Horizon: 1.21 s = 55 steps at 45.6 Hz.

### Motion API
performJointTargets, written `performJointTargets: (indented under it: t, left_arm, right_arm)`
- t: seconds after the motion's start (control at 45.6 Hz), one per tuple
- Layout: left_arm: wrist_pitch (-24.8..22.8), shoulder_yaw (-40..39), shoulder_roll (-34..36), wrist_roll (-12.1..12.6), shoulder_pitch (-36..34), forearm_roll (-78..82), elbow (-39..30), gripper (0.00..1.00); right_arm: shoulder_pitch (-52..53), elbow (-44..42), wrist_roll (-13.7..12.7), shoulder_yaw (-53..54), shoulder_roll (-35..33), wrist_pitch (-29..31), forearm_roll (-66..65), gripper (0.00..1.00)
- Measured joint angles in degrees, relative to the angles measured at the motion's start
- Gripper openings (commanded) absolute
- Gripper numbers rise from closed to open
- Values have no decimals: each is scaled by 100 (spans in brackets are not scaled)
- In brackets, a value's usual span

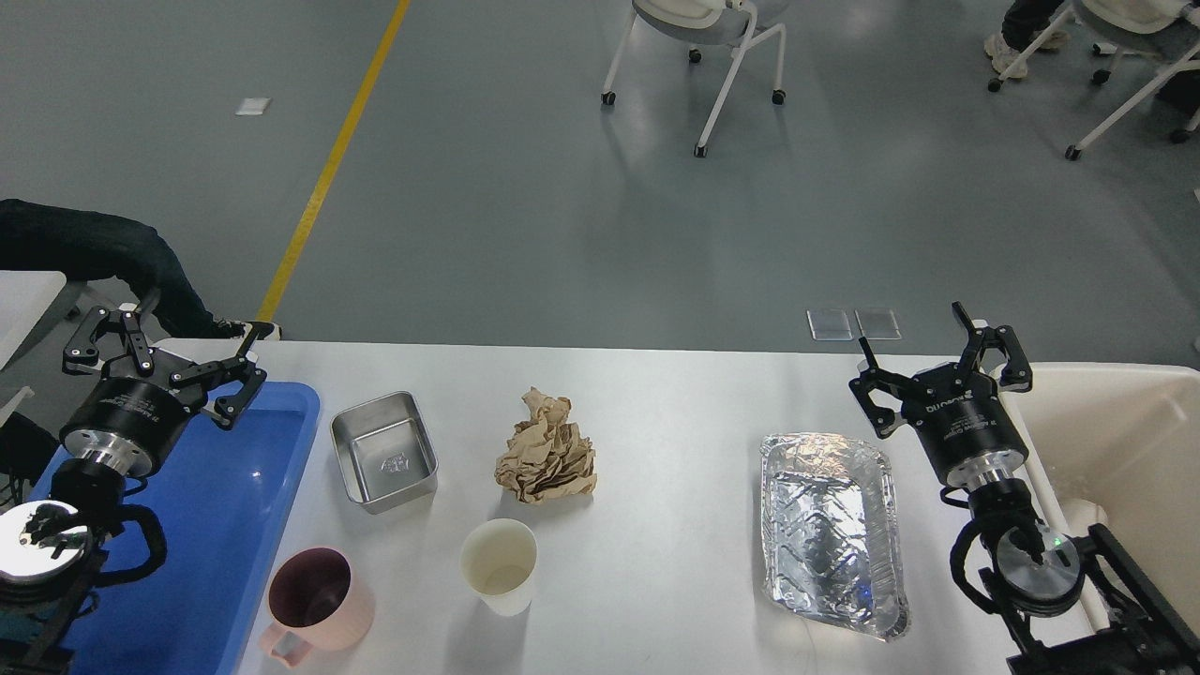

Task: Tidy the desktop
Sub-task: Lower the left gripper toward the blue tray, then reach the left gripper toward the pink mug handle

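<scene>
The white desktop [675,412] carries a square steel tin [384,452], a crumpled brown paper ball [547,450], a cream paper cup [499,565], a pink mug [314,600] and a foil tray [832,532]. My left gripper [159,339] is open and empty above the far corner of the blue tray [225,525]. My right gripper [933,352] is open and empty, just beyond the foil tray's far right corner, beside the cream bin [1116,441].
Rolling chairs [708,37] stand on the grey floor beyond the table. A yellow floor line [328,169] runs at the left. A person's dark leg [94,258] is near my left gripper.
</scene>
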Motion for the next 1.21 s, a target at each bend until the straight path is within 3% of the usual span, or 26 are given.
performJointTargets:
  t: [0.241, 0.395, 0.57, 0.636, 0.724, 0.811, 0.877, 1.009, 1.206]
  left_arm:
    - [390, 352, 1053, -22, 339, 455, -604, 97]
    - [866, 1071, 2201, -22, 372, 1433, -933, 98]
    - [1003, 1914, 3638, -62, 372, 2151, -1091, 98]
    - [1004, 2128, 4100, -115, 373, 2679, -1174, 98]
    - [998, 2361, 4630, -378, 392, 3687, -1407, 98]
    - [993, 2630, 4973, -717, 482, 4490, -1789, 98]
    - [1024, 2875, 5183, -833, 571, 4932, -2173, 98]
    - [1211, 3327, 5439, -864, 640, 5478, -2768, 98]
    - [1249, 3765, 5618, -798, 679, 6013, -2880, 98]
  right_arm:
    - [-25, -30, 9, -65, -465, 250, -463, 100]
    - [-36, -9, 8, -87, -532, 260, -865, 100]
    - [-4, -28, 7, -96, -555, 264, -1271, 100]
    - [12, -31, 7, -97, -555, 256, -1486, 100]
    - [30, -32, 7, -98, -552, 251, -1646, 100]
    - [43, -32, 7, -98, -549, 231, -1688, 100]
    - [46, -18, 7, -98, -555, 215, -1694, 100]
    - [46, 4, 7, -98, -641, 206, -1696, 100]
    - [27, -6, 7, -98, -736, 204, -1696, 100]
